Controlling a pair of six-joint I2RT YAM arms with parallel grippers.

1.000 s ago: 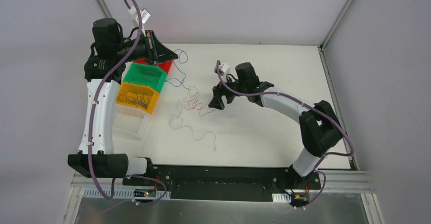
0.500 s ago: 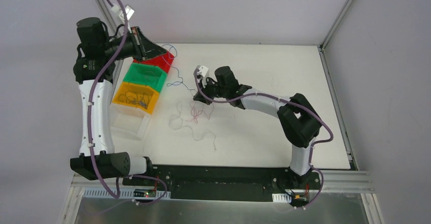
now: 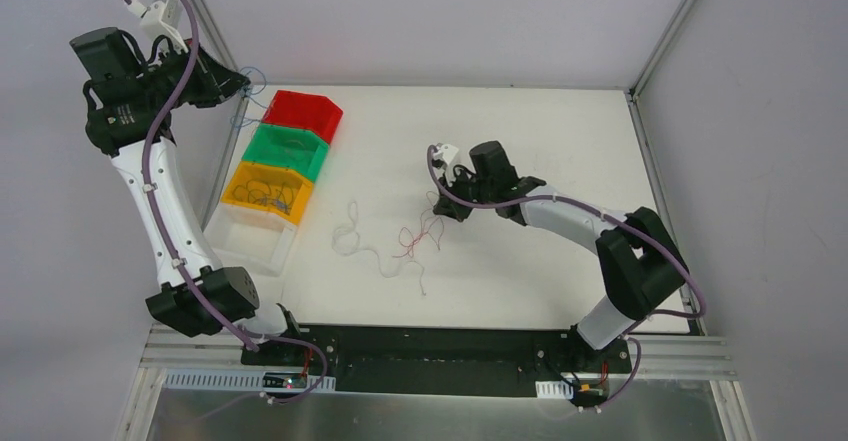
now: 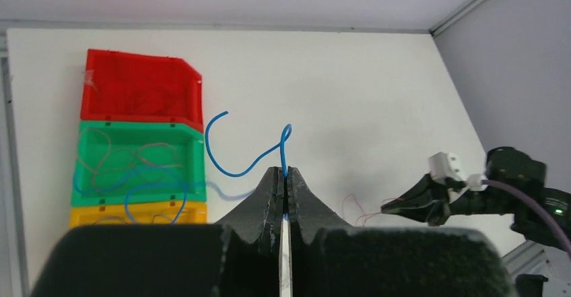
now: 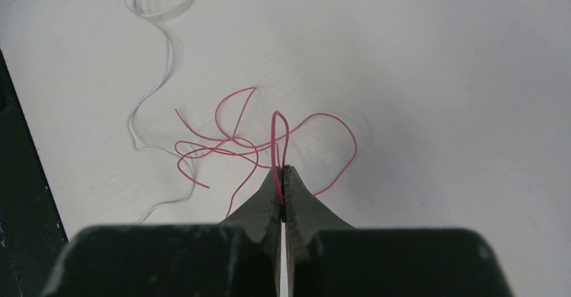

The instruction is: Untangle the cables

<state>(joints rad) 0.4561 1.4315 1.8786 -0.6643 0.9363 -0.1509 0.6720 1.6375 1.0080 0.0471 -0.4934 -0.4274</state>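
Note:
The cables lie apart in three strands. My left gripper [image 3: 240,85] is raised high beyond the table's far-left corner and is shut on the blue cable [image 4: 236,175]. That cable curls up out of the closed tips [image 4: 283,172] and trails down over the green bin. At mid-table my right gripper [image 3: 441,211] is shut on a loop of the red cable [image 5: 222,139]; its tips [image 5: 281,169] pinch the loop while the other loops [image 3: 415,239] rest on the table. The white cable [image 3: 345,241] lies loose just left of the red one, held by nothing.
A row of bins stands along the table's left side: red [image 3: 305,113], green [image 3: 285,151] and yellow [image 3: 265,191], the last two with wires inside, then a clear tray [image 3: 250,246]. A black rail [image 3: 420,346] runs along the near edge.
My left arm swung up and left, drawing the blue cable clear of the tangle. The right gripper shut on the red cable and pulled it right.

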